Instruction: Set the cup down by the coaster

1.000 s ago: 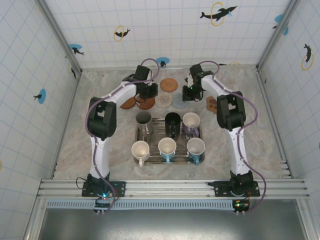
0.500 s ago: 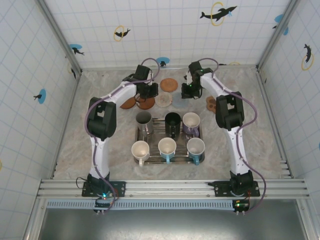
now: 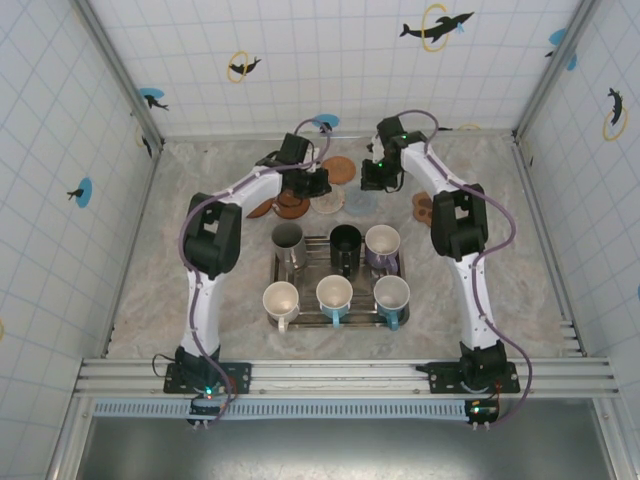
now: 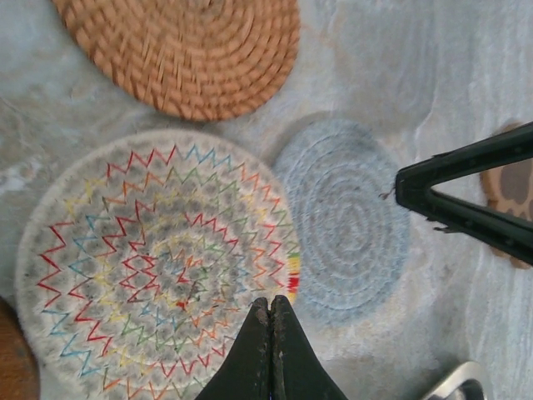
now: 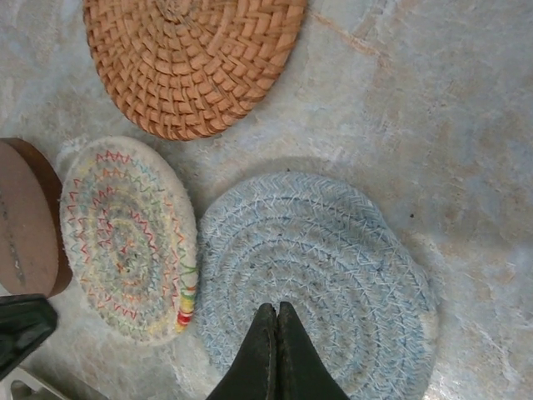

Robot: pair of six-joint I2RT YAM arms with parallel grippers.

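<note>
Two arms stretch from the near edge of the table (image 3: 160,285) past the tray (image 3: 316,262) to the coasters behind it. The left arm (image 3: 205,240) rises beside the tray's left side, folds at a raised elbow and runs its forearm inward toward the tray's far side. The right arm (image 3: 460,225) mirrors it from the tray's right side. Both wrists bend downward. The left gripper (image 4: 271,302) has its fingers pressed together with nothing between them, its tip over the rim of the zigzag coaster (image 4: 158,267), on the side that meets the blue coaster (image 4: 341,217). The right gripper (image 5: 276,310) is likewise pinched closed and empty, its tip over the blue coaster on the part nearer the tray. Whether either tip touches the fabric I cannot tell. The two grippers hang near each other, apart. The zigzag and blue coasters lie edge to edge just behind the tray's middle, and the wicker coaster (image 5: 191,58) lies beyond them, farther from the tray. Brown coasters (image 3: 292,207) sit behind the tray's left corner and a spotted coaster (image 3: 423,208) off its right corner. Six cups (image 3: 334,293) stand upright in the tray in two rows of three, none held.
</note>
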